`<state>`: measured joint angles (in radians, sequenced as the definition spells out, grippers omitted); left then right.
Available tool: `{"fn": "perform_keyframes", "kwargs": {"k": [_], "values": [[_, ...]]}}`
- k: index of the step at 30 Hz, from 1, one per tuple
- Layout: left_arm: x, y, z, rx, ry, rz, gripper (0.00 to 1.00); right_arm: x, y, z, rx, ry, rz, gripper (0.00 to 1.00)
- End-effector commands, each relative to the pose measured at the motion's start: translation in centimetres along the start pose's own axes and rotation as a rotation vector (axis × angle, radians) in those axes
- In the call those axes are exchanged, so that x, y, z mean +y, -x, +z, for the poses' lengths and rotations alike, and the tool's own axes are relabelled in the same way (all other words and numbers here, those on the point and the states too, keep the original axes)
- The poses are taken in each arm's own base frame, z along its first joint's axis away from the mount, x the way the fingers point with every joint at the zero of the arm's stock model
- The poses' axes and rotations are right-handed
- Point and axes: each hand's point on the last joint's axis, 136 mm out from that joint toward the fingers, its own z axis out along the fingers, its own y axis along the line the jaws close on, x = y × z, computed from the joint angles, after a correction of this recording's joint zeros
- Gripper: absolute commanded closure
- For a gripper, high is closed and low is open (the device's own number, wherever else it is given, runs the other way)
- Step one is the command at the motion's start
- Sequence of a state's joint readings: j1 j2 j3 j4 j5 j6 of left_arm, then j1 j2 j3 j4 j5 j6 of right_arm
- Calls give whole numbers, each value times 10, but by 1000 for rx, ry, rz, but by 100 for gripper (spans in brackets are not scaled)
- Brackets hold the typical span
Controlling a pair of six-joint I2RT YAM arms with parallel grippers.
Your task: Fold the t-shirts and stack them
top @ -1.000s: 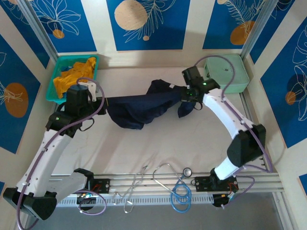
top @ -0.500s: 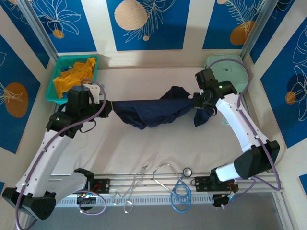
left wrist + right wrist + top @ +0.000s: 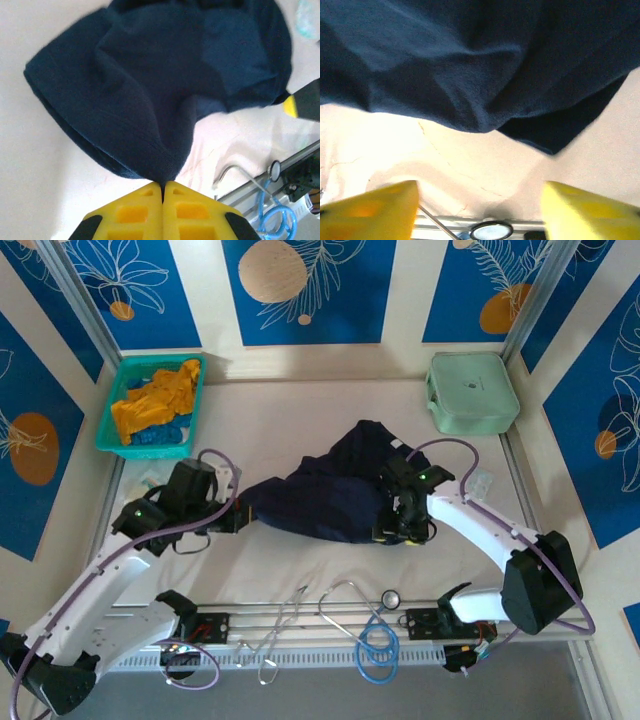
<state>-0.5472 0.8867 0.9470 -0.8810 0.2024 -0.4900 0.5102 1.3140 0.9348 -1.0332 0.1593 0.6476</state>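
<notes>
The left arm lies low and long. It goes from the near left corner toward the middle of the bench. The right arm is bent. It goes out to the right side, then turns back left, and its end tips down at the bench.

The navy shirt is bunched up in the middle of the bench, between the two arms. One corner of it is pulled out to the left.

The left wrist camera shows that corner up close. The left fingers are pressed tight together and pinch the shirt corner between them. The rest of the shirt spreads away from them over the bench. A yellow tip pokes in at the right edge of this view, by the shirt's far side.

The right wrist camera shows the right fingers far apart with nothing between them. Bare bench shows in the gap. The shirt's edge lies just past the fingers, and I cannot tell if they touch it.

The top camera takes in the far corners. A basket sits at the far left with an orange shirt and a blue shirt inside. A green case sits at the far right, well apart from the navy shirt.
</notes>
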Motion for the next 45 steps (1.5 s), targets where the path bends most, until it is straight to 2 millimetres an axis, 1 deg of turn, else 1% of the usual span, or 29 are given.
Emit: {"fn": "perform_keyframes", "kwargs": {"k": [1, 3, 5, 7, 9, 10, 11, 13, 14, 15, 17, 18, 19, 20, 22, 24, 26, 27, 30, 32, 34, 37, 39, 40, 41, 42, 43, 44, 45], "values": [[9, -36, 6, 97, 15, -91, 100, 8, 30, -35, -139, 63, 24, 25], [14, -58, 15, 153, 19, -125, 100, 4, 50, -49, -196, 91, 44, 24], [16, -78, 22, 198, 12, -150, 100, 3, 71, -58, -239, 134, 63, 24], [17, -96, 29, 233, 8, -165, 100, 5, 94, -64, -275, 180, 66, 26], [15, -108, 35, 256, -9, -169, 100, 9, 113, -66, -289, 201, 61, 27], [13, -113, 38, 265, -23, -166, 94, 13, 122, -66, -294, 207, 48, 28], [10, -115, 40, 271, -36, -162, 81, 16, 130, -64, -291, 206, 42, 29], [5, -117, 44, 278, -50, -141, 47, 27, 146, -60, -279, 214, 19, 30], [4, -115, 44, 273, -48, -131, 32, 31, 152, -57, -271, 214, 9, 31], [2, -110, 43, 260, -43, -114, 22, 38, 158, -54, -264, 211, -6, 31], [1, -96, 39, 223, -14, -70, 12, 51, 172, -49, -263, 201, -37, 31], [3, -85, 37, 193, 20, -47, 8, 57, 178, -44, -257, 188, -53, 31], [8, -73, 35, 163, 83, -31, 3, 64, 186, -40, -256, 175, -67, 31], [16, -61, 34, 136, 155, -29, 0, 70, 193, -37, -254, 164, -78, 31], [36, -34, 36, 97, 315, -55, 0, 81, 208, -27, -252, 127, -97, 31], [45, -8, 47, 73, 394, -76, 0, 88, 222, -18, -255, 79, -104, 32], [49, 17, 65, 42, 404, -105, 0, 91, 231, -9, -253, 33, -102, 33], [49, 30, 77, 23, 380, -131, 2, 92, 235, -3, -243, 14, -96, 35], [59, 57, 107, 3, 333, -201, 6, 89, 244, 10, -226, -25, -67, 37], [66, 69, 124, 1, 325, -211, 7, 88, 247, 20, -213, -34, -50, 39], [72, 76, 139, 7, 320, -207, 8, 87, 248, 31, -190, -31, -34, 42], [71, 78, 164, 34, 277, -201, 10, 88, 245, 46, -149, -26, -24, 52], [69, 76, 180, 53, 242, -200, 14, 90, 243, 53, -131, -17, -17, 67], [69, 75, 186, 59, 233, -200, 17, 90, 243, 53, -132, -17, -14, 75], [70, 74, 191, 62, 228, -200, 25, 89, 243, 51, -136, -18, -11, 83], [71, 74, 196, 61, 222, -197, 40, 89, 244, 46, -145, -17, -9, 89], [72, 75, 198, 57, 218, -195, 51, 88, 246, 40, -157, -14, -6, 93], [72, 76, 200, 51, 217, -194, 68, 88, 249, 33, -173, -6, -3, 100], [73, 78, 200, 41, 223, -195, 86, 87, 252, 23, -192, 4, 0, 100]]}}
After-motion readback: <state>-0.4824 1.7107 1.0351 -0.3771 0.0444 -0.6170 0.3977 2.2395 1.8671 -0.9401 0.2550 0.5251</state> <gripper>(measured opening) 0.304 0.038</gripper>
